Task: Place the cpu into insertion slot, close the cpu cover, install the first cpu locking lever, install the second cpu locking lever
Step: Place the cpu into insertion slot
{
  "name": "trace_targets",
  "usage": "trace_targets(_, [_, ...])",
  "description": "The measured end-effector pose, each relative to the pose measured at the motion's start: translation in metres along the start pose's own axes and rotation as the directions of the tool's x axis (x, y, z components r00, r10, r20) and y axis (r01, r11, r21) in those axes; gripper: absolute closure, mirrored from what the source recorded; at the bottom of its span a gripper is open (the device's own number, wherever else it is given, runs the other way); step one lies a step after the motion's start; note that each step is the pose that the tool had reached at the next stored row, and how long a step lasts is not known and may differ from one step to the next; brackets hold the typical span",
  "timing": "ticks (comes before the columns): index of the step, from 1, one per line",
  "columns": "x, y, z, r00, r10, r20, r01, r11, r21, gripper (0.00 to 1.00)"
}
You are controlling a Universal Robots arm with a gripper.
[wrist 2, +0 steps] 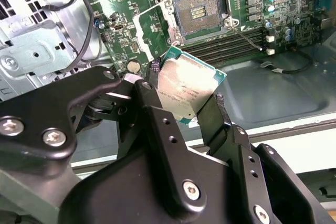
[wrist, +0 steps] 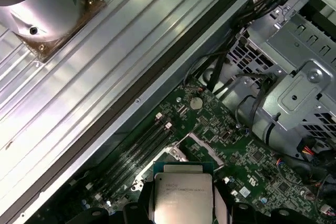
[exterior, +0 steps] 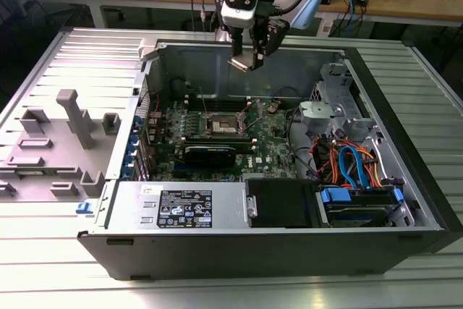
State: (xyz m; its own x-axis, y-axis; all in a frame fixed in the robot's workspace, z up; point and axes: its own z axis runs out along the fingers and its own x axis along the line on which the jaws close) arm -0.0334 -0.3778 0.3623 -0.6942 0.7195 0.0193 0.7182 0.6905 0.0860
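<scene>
Overhead, in the exterior view, the black two-fingered gripper point(exterior: 247, 54) clamps the small square silver-topped cpu point(exterior: 241, 64) above the open grey computer case point(exterior: 195, 70); the metal-rimmed square insertion slot point(exterior: 223, 124) lies well below. The second wrist view adds fingers point(wrist 2: 157, 111) pinching opposite chip edges (slot beyond, empty). The first wrist view shows its flat top.

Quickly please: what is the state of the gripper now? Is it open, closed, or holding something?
Gripper: closed on the cpu, which it holds in the air, apart from the empty slot.
</scene>
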Motion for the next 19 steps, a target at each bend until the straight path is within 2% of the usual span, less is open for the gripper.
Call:
trace_targets(9, [0.0,0.0,0.0001,0.9999,0.013,0.0011,-0.013,0.9999,-0.0004,0.45])
trace_targets(11, [0.0,0.0,0.0001,0.9996,0.03,0.0025,-0.03,0.9996,-0.0007,0.45])
trace_targets(19, [0.0,0.0,0.0001,0.9995,0.031,0.0027,-0.031,0.9995,-0.0008,0.45])
